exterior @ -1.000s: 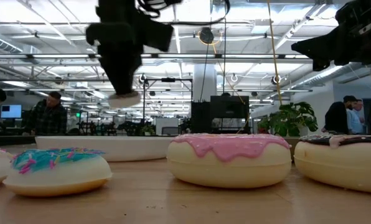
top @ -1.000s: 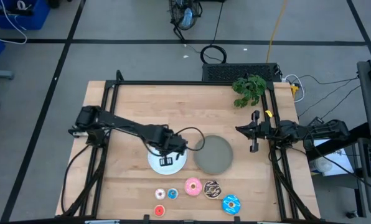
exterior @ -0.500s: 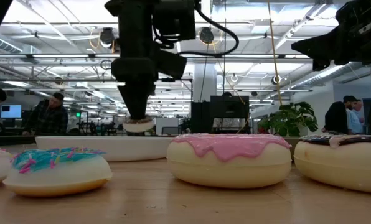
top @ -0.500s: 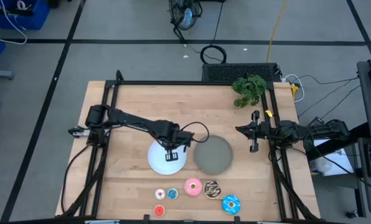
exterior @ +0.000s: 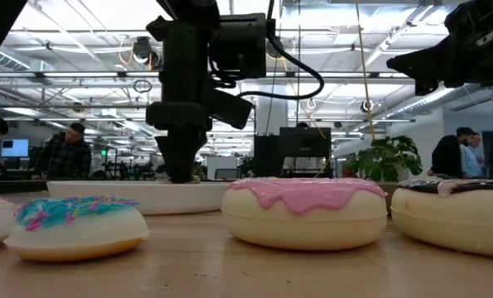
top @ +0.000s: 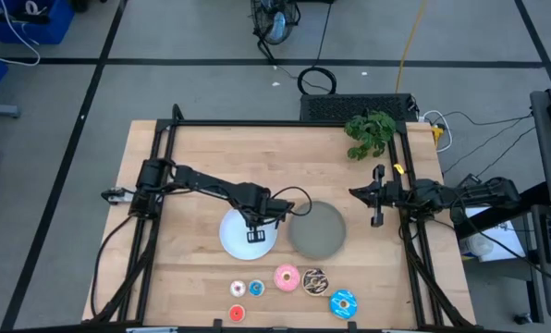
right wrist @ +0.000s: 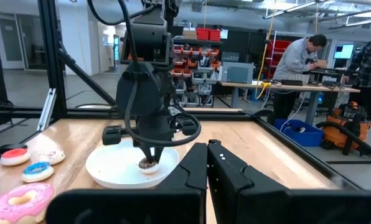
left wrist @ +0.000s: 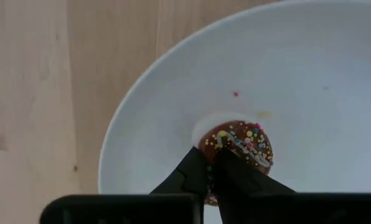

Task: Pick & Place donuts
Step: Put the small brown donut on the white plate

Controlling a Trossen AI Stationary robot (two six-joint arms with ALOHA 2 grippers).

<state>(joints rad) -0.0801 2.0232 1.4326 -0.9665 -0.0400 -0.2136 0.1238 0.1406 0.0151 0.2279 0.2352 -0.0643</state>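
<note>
My left gripper [top: 255, 225] points straight down into the round white plate [top: 227, 242], shut on a tiny brown sprinkled donut [left wrist: 238, 144]. In the low view the plate's rim [exterior: 139, 195] hides the donut. Several more donuts lie in a row near the front edge: white [top: 238, 289], small blue [top: 256, 289], red [top: 237, 314], pink [top: 287, 277], chocolate-sprinkled [top: 314, 281] and blue-iced [top: 342, 303]. At the table's right edge my right gripper [top: 354, 192] waits, shut and level, holding nothing. My left gripper pinches the brown donut between its two fingers at one side of its ring [left wrist: 218, 155], coming from above with the fingers pointing down. The donut sits level, icing up, low inside the white plate [right wrist: 149, 164]. Whether it rests on the plate's floor I cannot tell.
A round grey plate [top: 317, 229] lies just right of the white one. A green plant [top: 370, 132] stands at the far right corner. A black frame [top: 165, 185] borders the table. People stand in the room beyond the table [right wrist: 304, 56].
My left gripper has gone down with the brown donut, from well above the white plate's rim to below it, and a little toward the table's right edge. It has stayed shut on the donut.
</note>
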